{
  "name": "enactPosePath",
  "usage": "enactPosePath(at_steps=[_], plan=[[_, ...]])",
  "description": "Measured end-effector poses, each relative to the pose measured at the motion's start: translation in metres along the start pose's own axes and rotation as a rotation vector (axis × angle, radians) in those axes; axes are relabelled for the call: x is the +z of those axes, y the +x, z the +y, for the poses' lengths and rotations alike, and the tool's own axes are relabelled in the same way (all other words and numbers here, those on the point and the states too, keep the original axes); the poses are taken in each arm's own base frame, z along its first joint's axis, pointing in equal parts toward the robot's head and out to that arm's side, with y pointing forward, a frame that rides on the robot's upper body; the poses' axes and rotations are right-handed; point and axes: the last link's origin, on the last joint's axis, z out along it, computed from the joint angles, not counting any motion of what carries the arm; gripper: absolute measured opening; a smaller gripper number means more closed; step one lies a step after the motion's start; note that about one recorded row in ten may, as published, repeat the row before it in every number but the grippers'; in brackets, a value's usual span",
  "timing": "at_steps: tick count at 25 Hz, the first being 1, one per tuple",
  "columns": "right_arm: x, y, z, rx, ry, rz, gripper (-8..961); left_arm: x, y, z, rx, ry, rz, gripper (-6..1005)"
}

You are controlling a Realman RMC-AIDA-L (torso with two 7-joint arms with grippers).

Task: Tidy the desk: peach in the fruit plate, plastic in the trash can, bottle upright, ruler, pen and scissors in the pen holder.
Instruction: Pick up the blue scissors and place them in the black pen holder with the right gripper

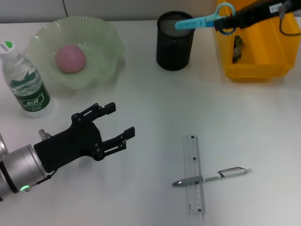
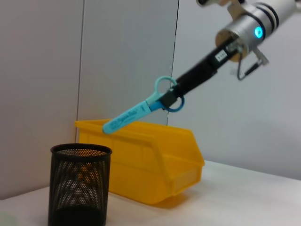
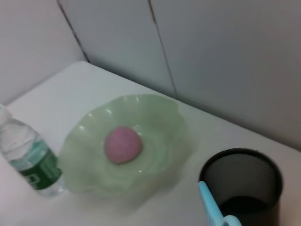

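- One bottle (image 1: 26,77), clear with a green label, is seen upright.
- One pink peach (image 1: 70,58) is held in the green plate (image 1: 101,70).
- The left gripper (image 1: 117,123) is kept low, fingers spread.
- One clear ruler (image 1: 194,174) is crossed by one pen (image 1: 214,177).
- Blue scissors (image 1: 204,20) are clamped by the right gripper (image 1: 225,22) over the black holder (image 1: 174,47).

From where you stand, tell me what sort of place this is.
Probably an office desk set up for a tidying trial: a white tabletop against plain grey wall panels, with a black mesh pen holder, a clear plastic ruler and a silver pen lying loose.
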Motion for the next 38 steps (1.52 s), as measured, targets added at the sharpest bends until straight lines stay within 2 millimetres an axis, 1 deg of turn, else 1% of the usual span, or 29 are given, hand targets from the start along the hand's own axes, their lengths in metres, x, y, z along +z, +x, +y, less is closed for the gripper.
enactPosePath(at_steps=[2, 3, 7, 9, 15, 31, 38], plan=[[0.005, -0.014, 0.0, -0.001, 0.045, 0.038, 65, -0.001, -0.001, 0.0, 0.013, 0.007, 0.001, 813], [0.005, -0.014, 0.0, -0.001, 0.045, 0.038, 65, -0.001, -0.001, 0.0, 0.013, 0.007, 0.001, 813], [0.021, -0.027, 0.004, -0.017, 0.119, 0.095, 65, 0.0, -0.001, -0.001, 0.024, 0.018, -0.003, 813], [0.025, -0.032, 0.007, -0.028, 0.133, 0.106, 66, 0.001, -0.001, -0.001, 0.025, 0.017, -0.005, 813], [0.028, -0.032, 0.008, -0.037, 0.142, 0.129, 66, 0.002, -0.002, -0.002, 0.027, 0.021, -0.007, 812], [0.025, -0.032, 0.007, -0.026, 0.15, 0.145, 67, 0.004, 0.002, -0.004, 0.021, 0.02, 0.008, 812], [0.031, -0.036, 0.007, -0.036, 0.169, 0.155, 79, 0.002, 0.002, 0.0, 0.006, 0.015, 0.019, 811]])
